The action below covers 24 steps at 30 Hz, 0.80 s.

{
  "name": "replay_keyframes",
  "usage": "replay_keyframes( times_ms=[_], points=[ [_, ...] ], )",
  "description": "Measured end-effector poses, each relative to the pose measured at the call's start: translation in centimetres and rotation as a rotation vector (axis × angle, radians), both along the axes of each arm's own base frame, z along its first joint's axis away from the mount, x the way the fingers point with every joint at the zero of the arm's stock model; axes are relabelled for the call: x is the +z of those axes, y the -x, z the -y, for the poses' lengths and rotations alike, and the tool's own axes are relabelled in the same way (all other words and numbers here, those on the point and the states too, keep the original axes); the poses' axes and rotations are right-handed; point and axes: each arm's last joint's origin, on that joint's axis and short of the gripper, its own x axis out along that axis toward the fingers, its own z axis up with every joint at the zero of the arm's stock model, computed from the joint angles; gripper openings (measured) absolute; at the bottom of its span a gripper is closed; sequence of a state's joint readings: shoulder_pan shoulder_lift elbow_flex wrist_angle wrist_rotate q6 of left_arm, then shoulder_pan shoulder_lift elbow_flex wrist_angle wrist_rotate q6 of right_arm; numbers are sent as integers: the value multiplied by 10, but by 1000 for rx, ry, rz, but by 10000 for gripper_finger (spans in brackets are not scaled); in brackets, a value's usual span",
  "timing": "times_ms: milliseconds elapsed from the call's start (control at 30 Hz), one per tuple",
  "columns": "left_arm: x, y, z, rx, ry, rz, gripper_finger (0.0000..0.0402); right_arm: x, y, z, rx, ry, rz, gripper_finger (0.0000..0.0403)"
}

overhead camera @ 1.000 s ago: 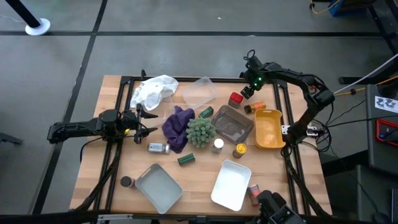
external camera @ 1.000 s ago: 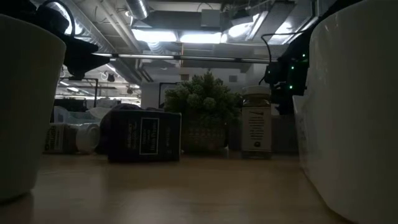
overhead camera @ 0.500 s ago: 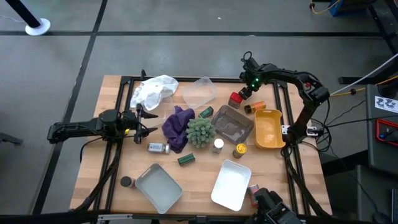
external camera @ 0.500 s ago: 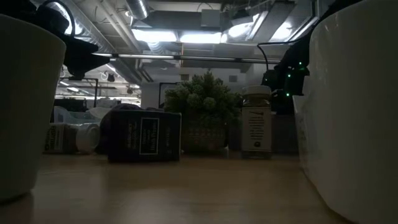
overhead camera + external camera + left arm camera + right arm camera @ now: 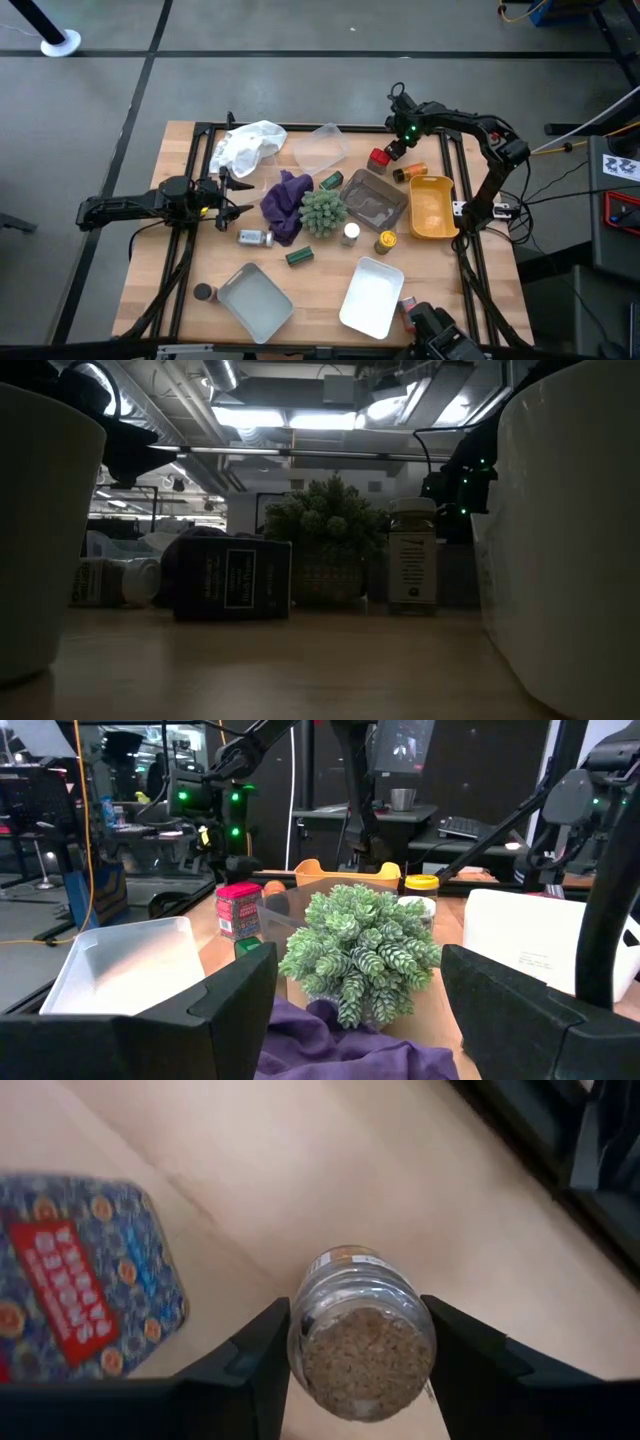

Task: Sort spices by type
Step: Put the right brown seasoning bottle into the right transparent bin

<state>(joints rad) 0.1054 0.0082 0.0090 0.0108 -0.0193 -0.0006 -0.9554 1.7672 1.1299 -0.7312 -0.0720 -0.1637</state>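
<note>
1. Toward the far-right corner of the worktop (image 5: 430, 265), the right pincer (image 5: 397, 150) is pinching a clear glass jar (image 5: 360, 1315) of brown ground spice. Its fingers (image 5: 250, 1370) press against both sides of the jar.
2. That jar sits just beside the red tin (image 5: 379, 159). We can't tell whether it's lifted or still resting on the wood.
3. An orange-capped jar (image 5: 410, 172) lies on its side, right of the tin and just behind the yellow tray (image 5: 432, 208).
4. The left pincer (image 5: 232, 196) is by the left edge with its fingers spread wide and nothing between them. It points at the purple cloth (image 5: 286, 203) and the spiky plant (image 5: 323, 210).
5. Mid-worktop spices:
   - a green jar (image 5: 331, 181) sits between the cloth and the clear grey tray (image 5: 373, 198)
   - a white-capped jar (image 5: 350, 233) and a yellow-lidded jar (image 5: 386, 241) stand on the near side of that tray
   - a dark green tin (image 5: 299, 257) lies flat
   - a pale jar (image 5: 254, 237) lies beside the cloth
6. Near edge:
   - a brown-capped jar (image 5: 204, 293) is touching or just beside the left white tray (image 5: 255, 300)
   - a red item (image 5: 408, 310) is by the right white tray (image 5: 372, 296)
7. None of the trays holds a spice.
</note>
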Motion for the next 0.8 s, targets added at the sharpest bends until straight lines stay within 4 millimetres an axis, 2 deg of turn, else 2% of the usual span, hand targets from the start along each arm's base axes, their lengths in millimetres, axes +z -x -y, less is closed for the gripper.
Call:
replay_keyframes(
  times_ms=[233,533,700,800],
  points=[
    [0,0,0,0,0,0,266,27,-5,7,0,-6,-4,188],
    [0,0,0,0,0,0,266,87,-15,20,-13,50,40,191],
    [0,0,0,0,0,0,266,116,-29,20,9,108,110,192],
    [0,0,0,0,0,0,266,124,-45,14,68,130,195,192]
  ],
)
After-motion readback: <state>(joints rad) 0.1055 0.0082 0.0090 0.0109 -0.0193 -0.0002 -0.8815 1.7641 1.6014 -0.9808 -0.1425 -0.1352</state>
